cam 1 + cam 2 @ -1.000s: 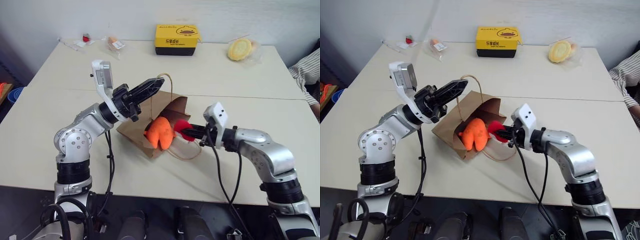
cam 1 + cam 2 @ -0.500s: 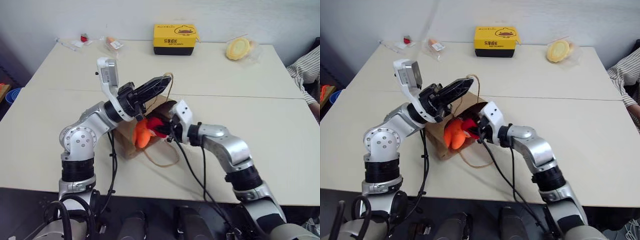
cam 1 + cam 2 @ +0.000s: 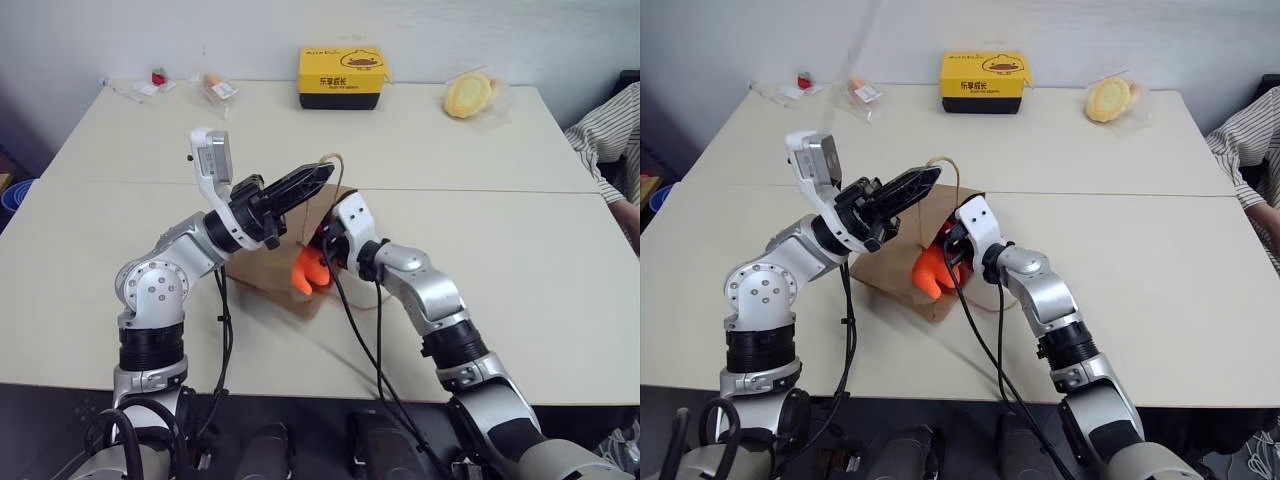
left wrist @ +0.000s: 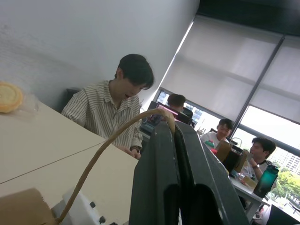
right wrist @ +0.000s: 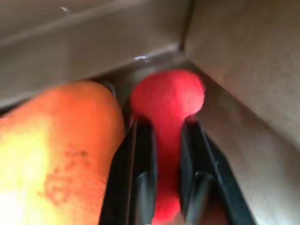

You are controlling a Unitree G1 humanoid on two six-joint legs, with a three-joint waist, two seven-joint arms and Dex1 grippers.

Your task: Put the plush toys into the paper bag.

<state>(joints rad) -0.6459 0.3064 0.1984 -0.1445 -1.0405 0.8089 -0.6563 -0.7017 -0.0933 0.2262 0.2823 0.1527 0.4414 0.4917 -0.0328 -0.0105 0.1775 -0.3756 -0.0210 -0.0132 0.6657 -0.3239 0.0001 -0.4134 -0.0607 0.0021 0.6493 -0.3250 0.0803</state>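
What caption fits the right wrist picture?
Right gripper pushes the red toy into the paper bag beside the orange toy.

Table (image 3: 520,250): cream top, seam running across the middle. Paper bag (image 3: 262,282) lies on its side on the near half, right in front of me. Far edge: yellow-and-black box (image 3: 341,78) centre, yellow round item in clear wrap (image 3: 466,96) to its right, two small wrapped packets (image 3: 213,88) plus a small red item (image 3: 158,76) at far left.
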